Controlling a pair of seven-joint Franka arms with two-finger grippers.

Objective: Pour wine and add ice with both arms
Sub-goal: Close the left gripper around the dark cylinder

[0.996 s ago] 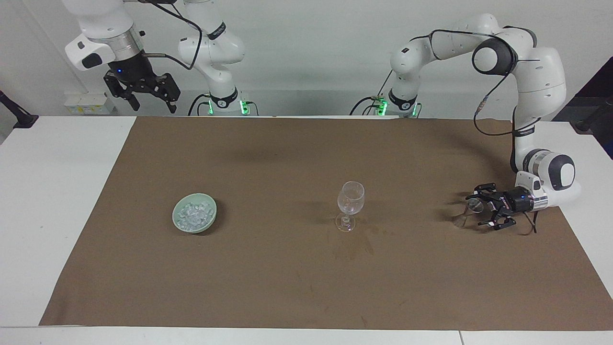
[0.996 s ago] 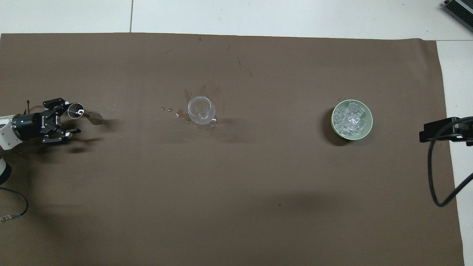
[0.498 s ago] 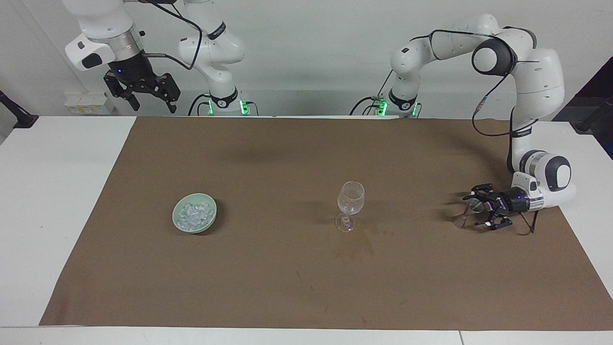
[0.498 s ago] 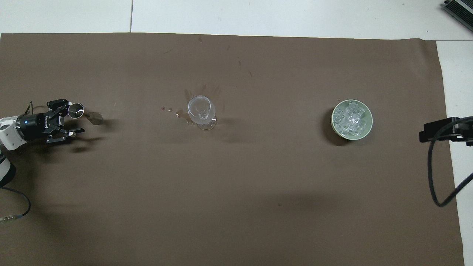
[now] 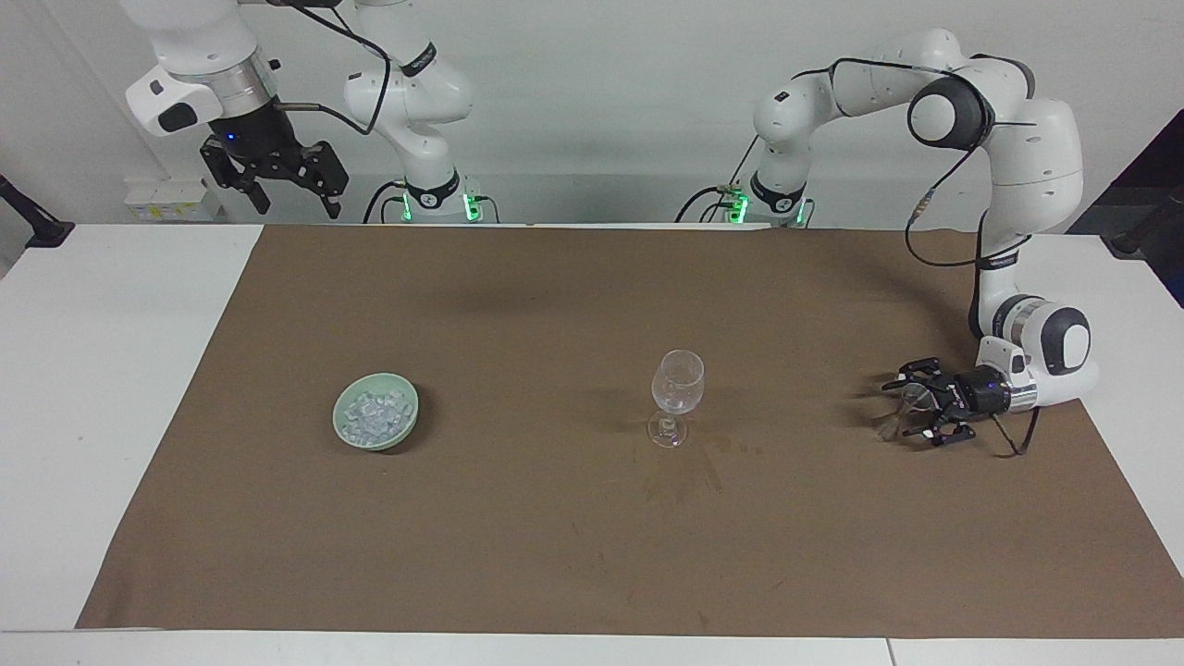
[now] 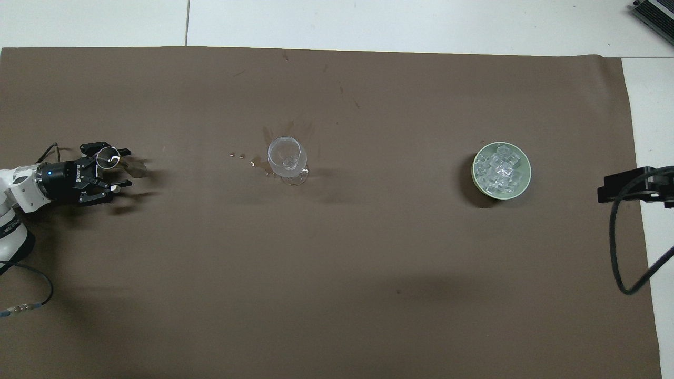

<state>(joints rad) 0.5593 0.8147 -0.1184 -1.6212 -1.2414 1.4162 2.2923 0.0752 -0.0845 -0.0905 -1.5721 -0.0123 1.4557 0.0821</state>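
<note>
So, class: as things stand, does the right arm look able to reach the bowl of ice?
Probably yes. The right pincer hangs raised at its own end of the table, jaws open and empty, and nothing stands between it and the bowl of ice on the brown mat.

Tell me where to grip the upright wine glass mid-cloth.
Probably the stem of the wine glass, just under the bowl, coming in level from the left arm's end: it stands upright on a small foot, and its wide round bowl may slip.

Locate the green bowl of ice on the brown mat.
The green bowl holding the ice sits on the brown mat toward the right arm's end of the table, well away from the wine glass and level with it.
</note>
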